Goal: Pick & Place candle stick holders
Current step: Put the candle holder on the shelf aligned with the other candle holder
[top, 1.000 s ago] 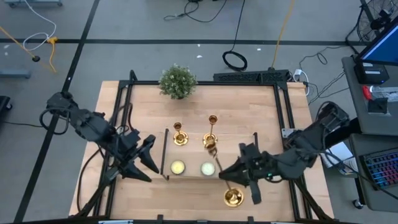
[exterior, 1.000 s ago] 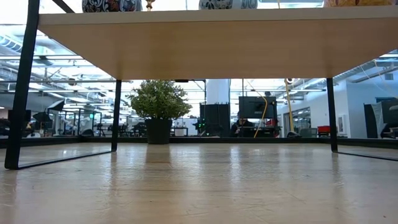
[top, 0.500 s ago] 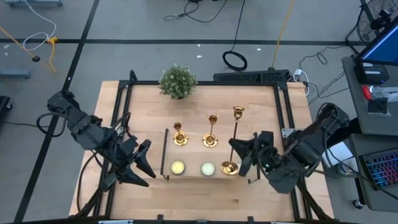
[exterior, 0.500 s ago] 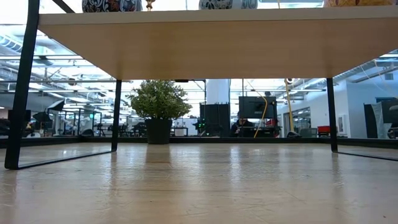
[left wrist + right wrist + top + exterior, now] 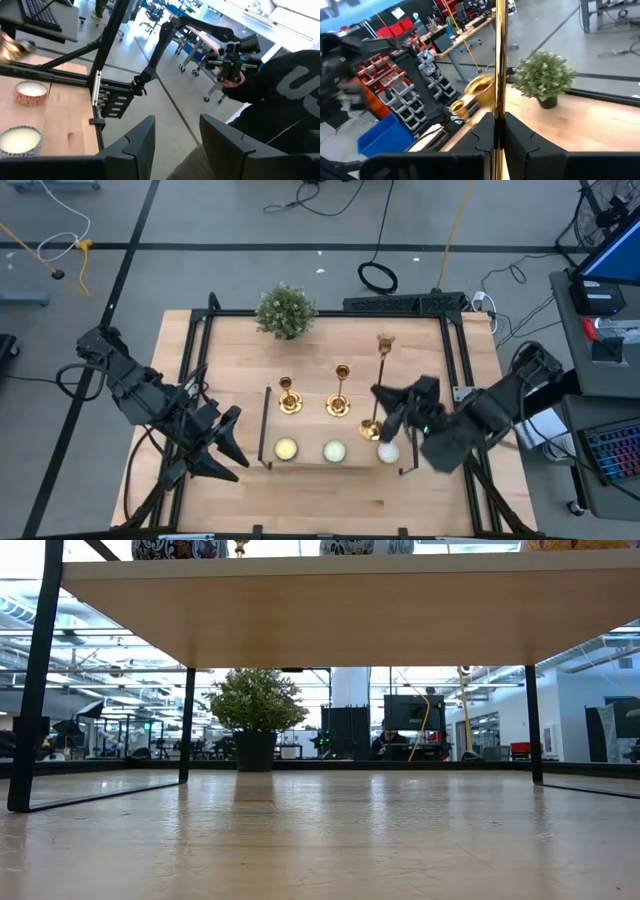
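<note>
Right gripper [image 5: 390, 418], clamped on the tall candle stick holder [image 5: 379, 385] stem, carries it upright beside 2 placed holders [image 5: 340, 392] at 9 o'clock, passing the row. Left gripper [image 5: 222, 442] waits, fingers apart.

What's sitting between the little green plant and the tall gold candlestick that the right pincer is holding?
From above, only bare wooden tabletop lies between the green plant and the tall gold candlestick, held by the right pincer. The two shorter candlesticks stand nearer the front.

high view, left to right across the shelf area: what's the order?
left end effector → short gold candlestick → middle gold candlestick → tall gold candlestick, stem clamped in the right end effector
</note>
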Tool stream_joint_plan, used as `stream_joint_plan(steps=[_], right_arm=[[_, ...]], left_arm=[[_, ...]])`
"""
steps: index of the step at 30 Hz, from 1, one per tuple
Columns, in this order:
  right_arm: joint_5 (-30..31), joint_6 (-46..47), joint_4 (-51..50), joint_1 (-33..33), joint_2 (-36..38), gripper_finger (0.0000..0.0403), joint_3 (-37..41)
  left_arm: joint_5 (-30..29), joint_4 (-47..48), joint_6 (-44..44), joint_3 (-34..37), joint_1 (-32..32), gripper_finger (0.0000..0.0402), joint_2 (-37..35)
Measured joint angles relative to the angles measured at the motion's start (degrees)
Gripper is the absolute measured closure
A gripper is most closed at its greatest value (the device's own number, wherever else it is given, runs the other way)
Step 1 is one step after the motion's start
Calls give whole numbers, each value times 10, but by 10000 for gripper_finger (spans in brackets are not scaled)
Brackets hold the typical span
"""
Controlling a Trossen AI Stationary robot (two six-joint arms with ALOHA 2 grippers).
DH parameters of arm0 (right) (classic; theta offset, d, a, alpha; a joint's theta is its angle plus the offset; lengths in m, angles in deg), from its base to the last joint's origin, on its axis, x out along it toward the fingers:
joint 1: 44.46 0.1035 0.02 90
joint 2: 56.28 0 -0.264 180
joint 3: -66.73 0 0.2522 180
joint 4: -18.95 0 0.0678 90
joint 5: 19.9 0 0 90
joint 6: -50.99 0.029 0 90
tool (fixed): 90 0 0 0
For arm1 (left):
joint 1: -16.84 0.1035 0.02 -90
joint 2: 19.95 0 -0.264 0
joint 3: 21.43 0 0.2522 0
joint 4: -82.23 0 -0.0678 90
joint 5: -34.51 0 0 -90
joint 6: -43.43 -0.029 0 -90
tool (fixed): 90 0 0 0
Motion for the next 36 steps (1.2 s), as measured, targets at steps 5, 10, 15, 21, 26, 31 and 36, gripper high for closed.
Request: stream_joint_plan(steps=[5,10,15,21,26,31,36], right_arm=[[-54,-46,-28,-41,49,391,0],[-92,-184,-2,-110,112,391,0],[-168,-323,60,-236,171,391,0],[-105,-425,120,-382,199,391,0],[32,-483,130,-422,173,391,0],[102,-505,134,-373,114,391,0],[202,-501,171,-282,49,391,1]], left_arm=[[-7,0,5,0,0,240,0],[-21,0,8,0,-5,241,0],[-64,0,19,0,-19,240,0],[-126,-1,40,0,-40,241,0],[-173,-1,51,0,-55,241,0],[-198,-2,59,0,-69,241,0],[-200,-1,61,1,-76,241,5]])
